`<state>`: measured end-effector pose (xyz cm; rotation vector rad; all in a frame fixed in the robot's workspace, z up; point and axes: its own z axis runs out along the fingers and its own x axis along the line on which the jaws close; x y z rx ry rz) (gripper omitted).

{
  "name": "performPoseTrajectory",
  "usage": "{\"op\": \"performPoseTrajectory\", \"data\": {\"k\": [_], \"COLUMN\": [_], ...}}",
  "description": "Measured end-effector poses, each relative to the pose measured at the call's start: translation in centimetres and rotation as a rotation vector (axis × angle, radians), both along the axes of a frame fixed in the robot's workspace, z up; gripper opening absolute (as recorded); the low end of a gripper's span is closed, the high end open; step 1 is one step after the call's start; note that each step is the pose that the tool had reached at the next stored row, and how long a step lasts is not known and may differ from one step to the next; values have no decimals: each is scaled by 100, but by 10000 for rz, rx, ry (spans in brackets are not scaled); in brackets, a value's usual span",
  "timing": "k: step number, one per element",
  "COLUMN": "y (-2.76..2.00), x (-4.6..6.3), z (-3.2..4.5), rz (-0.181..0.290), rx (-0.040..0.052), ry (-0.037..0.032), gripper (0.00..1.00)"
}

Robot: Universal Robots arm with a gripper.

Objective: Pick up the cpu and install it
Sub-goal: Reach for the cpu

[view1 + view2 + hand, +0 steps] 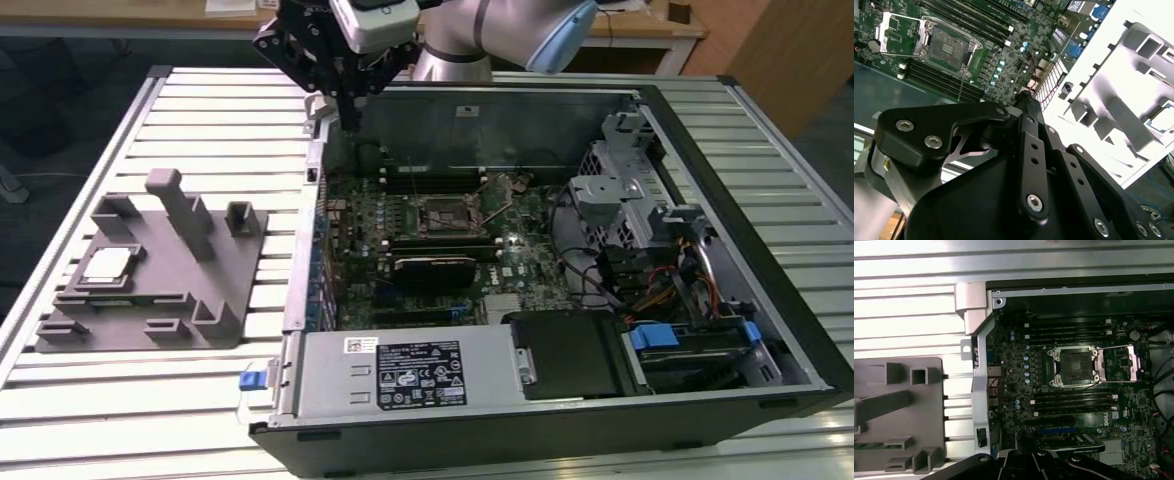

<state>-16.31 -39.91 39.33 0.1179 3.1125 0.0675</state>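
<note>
The cpu, a small square chip with a pale top, lies in a recess of the grey plastic tray at the exterior view's left; in the second wrist view the cpu shows at the frame edge. My gripper hangs above the back left corner of the open computer case, well away from the cpu. Its fingers are shut together with nothing between them. The motherboard's dark socket stands bare, its metal load plate swung open.
The black computer case lies open on a slatted metal table. Inside are memory sticks, a power supply, a drive cage and cables. The tray's upright posts stand beside the cpu.
</note>
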Motion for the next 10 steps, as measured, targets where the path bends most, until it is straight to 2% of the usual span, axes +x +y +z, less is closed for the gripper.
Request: {"op": "performPoseTrajectory", "data": {"k": [10], "y": [-1], "x": [-54], "z": [0], "rz": [-1], "rx": [-1], "ry": [0], "gripper": [11]}}
